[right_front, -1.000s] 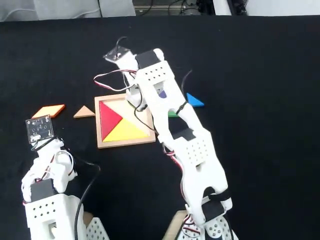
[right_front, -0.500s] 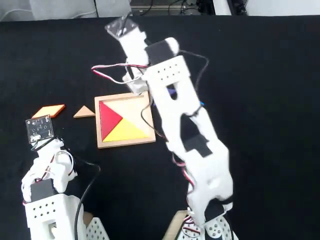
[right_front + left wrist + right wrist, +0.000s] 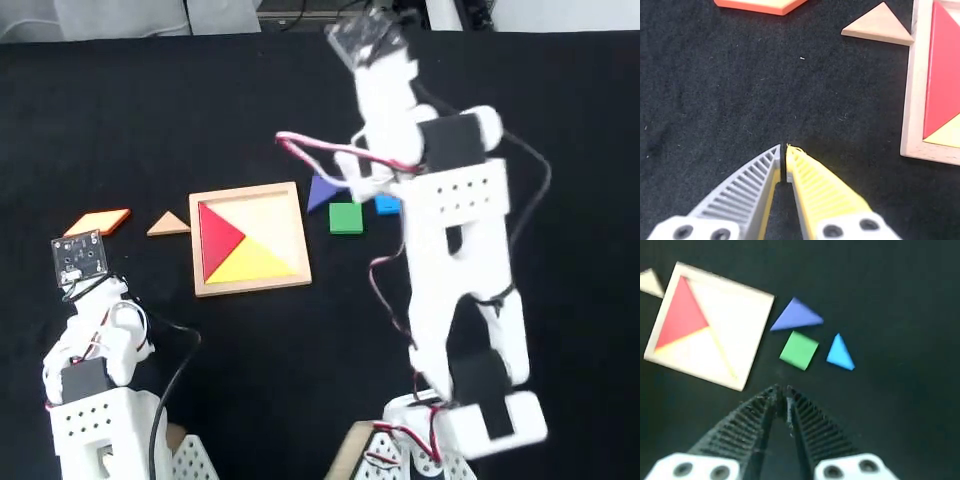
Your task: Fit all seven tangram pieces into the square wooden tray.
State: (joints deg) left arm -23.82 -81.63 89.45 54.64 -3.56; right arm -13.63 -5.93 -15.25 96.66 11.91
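1. Wooden square tray (image 3: 245, 189) on the black table (image 3: 585, 120) holds a red triangle (image 3: 218, 238) and a yellow triangle (image 3: 255, 262).
2. Purple triangle (image 3: 322, 190), green square (image 3: 346, 217) and blue triangle (image 3: 387, 205) lie beside the tray on the right arm's side. The orange parallelogram (image 3: 97, 221) and tan triangle (image 3: 169, 225) lie on the opposite side.
3. Left gripper (image 3: 784, 147) and right gripper (image 3: 782, 388): fingers closed together, empty.
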